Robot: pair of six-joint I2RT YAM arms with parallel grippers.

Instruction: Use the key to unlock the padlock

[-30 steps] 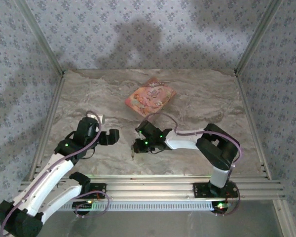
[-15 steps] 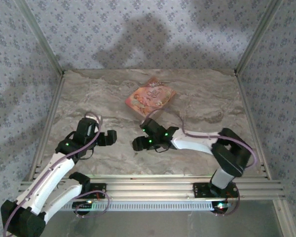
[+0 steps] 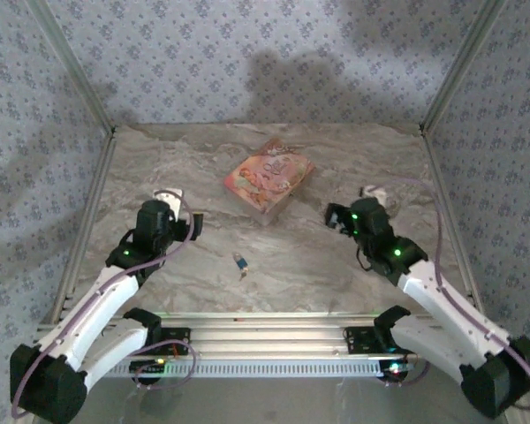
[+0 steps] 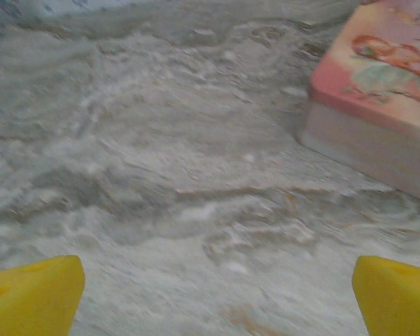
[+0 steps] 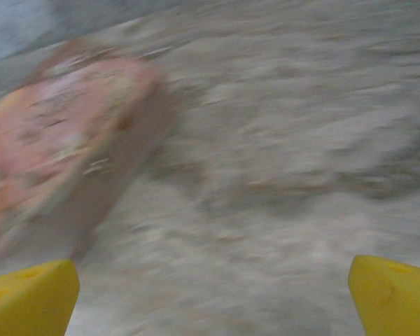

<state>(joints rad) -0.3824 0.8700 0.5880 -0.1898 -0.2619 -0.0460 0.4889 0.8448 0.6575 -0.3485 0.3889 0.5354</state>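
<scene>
Left pincer (image 3: 193,227) and right pincer (image 3: 334,216) gape empty; padlock (image 3: 240,262) lies between, well apart.

Robot lab test cell.
Patterned walls (image 3: 247,53) box in a marbled desk (image 3: 300,265); aluminium rails (image 3: 274,329) run along its near edge.

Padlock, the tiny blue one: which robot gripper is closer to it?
Left. The left gripper sits a little behind and left of the padlock. The right gripper is farther away, behind and to its right.
</scene>
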